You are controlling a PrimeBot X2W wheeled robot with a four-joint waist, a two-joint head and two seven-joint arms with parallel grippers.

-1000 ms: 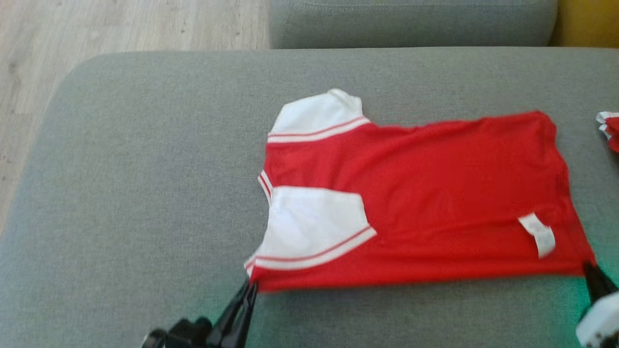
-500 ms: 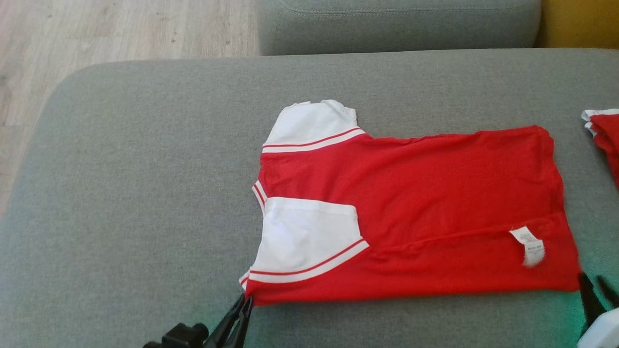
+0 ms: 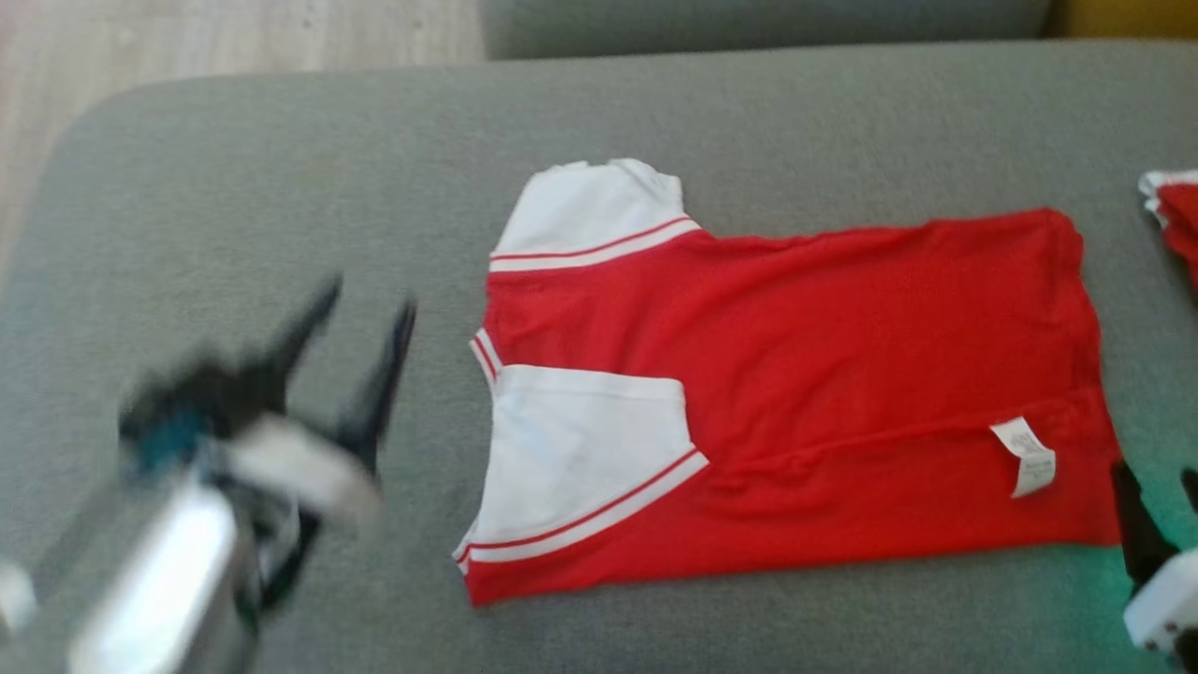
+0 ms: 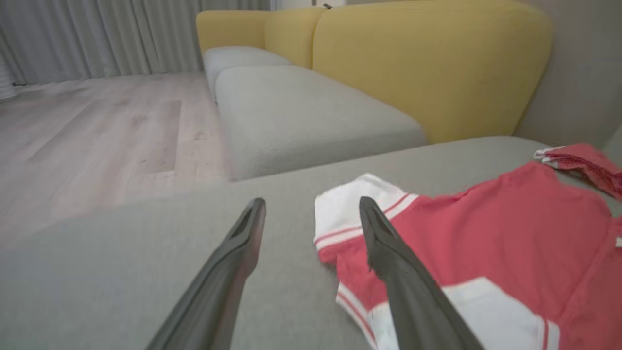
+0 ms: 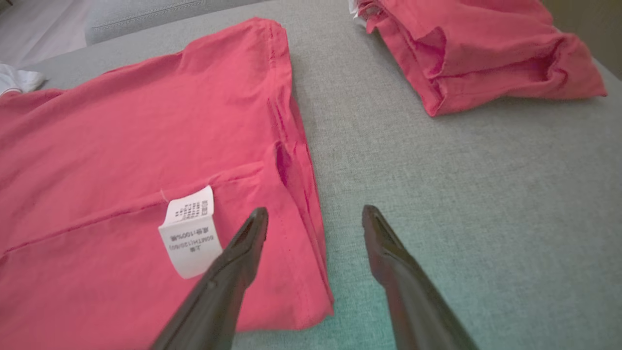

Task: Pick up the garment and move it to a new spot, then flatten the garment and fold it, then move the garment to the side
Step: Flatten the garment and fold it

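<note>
Lying flat on the grey cushion: red shirt, both grippers empty

The shirt [image 3: 796, 393] is spread across the middle and right of the grey cushion [image 3: 281, 187], with its collar end toward the robot's left and its hem toward the right. One white sleeve [image 3: 594, 211] sticks out at the far left corner. The other white sleeve [image 3: 590, 449] lies folded on top of the red body. The near long edge is turned over, leaving a seam line and a white care label [image 3: 1025, 456] facing up near the hem.

The left gripper [image 3: 370, 298] is blurred in the head view. Its fingers are spread wide with nothing between them, and it sits left of the shirt, apart from it.

The right gripper [image 5: 315, 210] also has its fingers spread and holds nothing. It is at the shirt's near right corner, with one finger over the hem just beside the label and the other over bare cushion. Contact with the cloth cannot be told.

A second red garment [image 5: 476, 48] lies folded further right on the same cushion, apart from the shirt. A yellow sofa back [image 4: 427, 63] and a pale wood floor [image 4: 97, 121] lie beyond.
</note>
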